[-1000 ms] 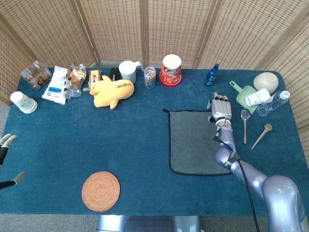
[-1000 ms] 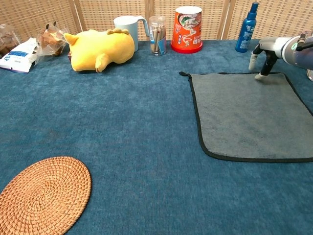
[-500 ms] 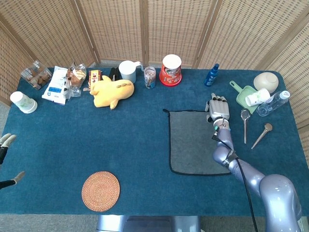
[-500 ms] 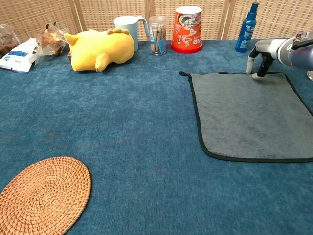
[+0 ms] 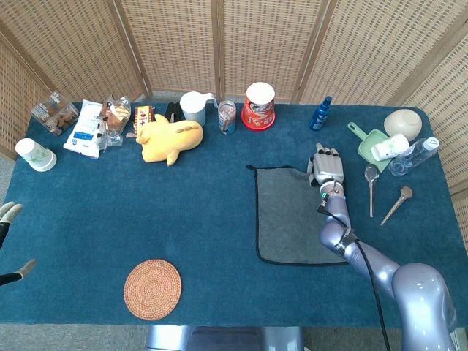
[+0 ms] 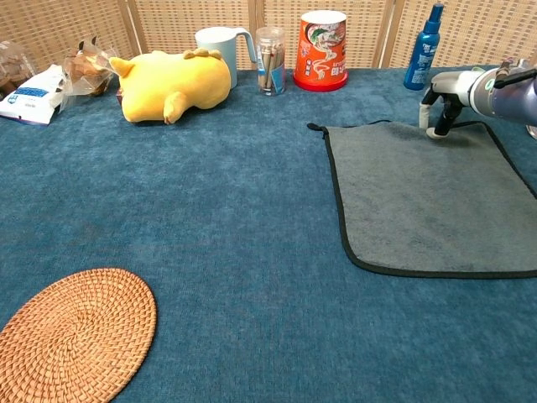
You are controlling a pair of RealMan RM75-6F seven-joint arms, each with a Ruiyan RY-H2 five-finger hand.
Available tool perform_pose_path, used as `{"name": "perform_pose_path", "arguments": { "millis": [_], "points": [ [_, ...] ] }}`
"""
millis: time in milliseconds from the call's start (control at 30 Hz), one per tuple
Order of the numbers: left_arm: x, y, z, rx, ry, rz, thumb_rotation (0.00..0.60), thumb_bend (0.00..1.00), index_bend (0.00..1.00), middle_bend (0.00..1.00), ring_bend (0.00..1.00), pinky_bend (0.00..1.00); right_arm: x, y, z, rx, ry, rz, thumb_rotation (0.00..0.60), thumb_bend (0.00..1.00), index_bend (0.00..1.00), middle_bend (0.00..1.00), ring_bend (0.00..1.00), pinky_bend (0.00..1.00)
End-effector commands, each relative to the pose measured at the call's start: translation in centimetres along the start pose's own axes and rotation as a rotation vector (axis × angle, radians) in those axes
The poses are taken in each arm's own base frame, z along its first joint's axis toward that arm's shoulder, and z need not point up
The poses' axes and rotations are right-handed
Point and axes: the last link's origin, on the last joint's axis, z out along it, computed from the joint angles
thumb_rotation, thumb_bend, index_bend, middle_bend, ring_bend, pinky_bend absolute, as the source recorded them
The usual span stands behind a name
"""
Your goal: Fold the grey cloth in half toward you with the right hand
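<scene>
We see that our right hand (image 6: 443, 99) has moved a little toward the left along the far edge of the grey cloth (image 6: 428, 197) since one second ago; in the chest view it is now also slightly nearer to the blue spray bottle (image 6: 422, 47). The fingers (image 6: 434, 124) point downward and their tips touch the cloth at its far hem; the thumb stands just on the near side of the hem. The hem seems to rise a little under the fingers, so we judge that a pinch is beginning; but whether the fingers really clamp the fabric, we cannot tell from these views.

The cloth lies flat and unfolded on the blue table (image 5: 183, 219), right of the middle, with its black border visible on the left, far and near sides; the near edge is toward us and untouched.

For the task this means the grasp stage is in progress and the fold itself is not yet begun; we expect the hand must first secure the far edge, then lift it and bring it toward the near edge.

Our left hand (image 5: 9, 219) shows only at the left border of the head view, fingers apart and holding nothing.
</scene>
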Motion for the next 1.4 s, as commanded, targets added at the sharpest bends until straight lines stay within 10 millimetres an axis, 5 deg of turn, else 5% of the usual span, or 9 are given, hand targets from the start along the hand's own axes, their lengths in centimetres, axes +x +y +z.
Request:
{"name": "perform_pose_path", "arguments": {
  "millis": [33, 233, 900, 1400],
  "points": [
    [0.0, 0.0, 0.0, 0.0, 0.002, -0.001, 0.6, 0.28, 0.0, 0.0, 0.0, 0.0, 0.0, 0.0, 0.0, 0.002, 0.002, -0.003, 0.6, 0.45, 0.58, 0.0, 0.0, 0.1],
    [0.0, 0.0, -0.1, -0.001, 0.001, 0.001, 0.6, 0.28, 0.0, 0.0, 0.0, 0.0, -0.2, 0.2, -0.1, 0.004, 0.013, -0.02, 0.6, 0.45, 0.7, 0.0, 0.0, 0.13],
    [-0.1, 0.2, -0.1, -0.005, -0.004, 0.001, 0.6, 0.28, 0.0, 0.0, 0.0, 0.0, -0.2, 1.1, -0.5, 0.025, 0.045, -0.031, 0.6, 0.51, 0.77, 0.0, 0.0, 0.19],
    [-0.3, 0.4, -0.2, -0.023, -0.019, 0.0, 0.6, 0.28, 0.0, 0.0, 0.0, 0.0, 0.7, 2.8, -5.3, 0.123, 0.055, -0.008, 0.6, 0.53, 0.77, 0.0, 0.0, 0.19]
  ]
}}
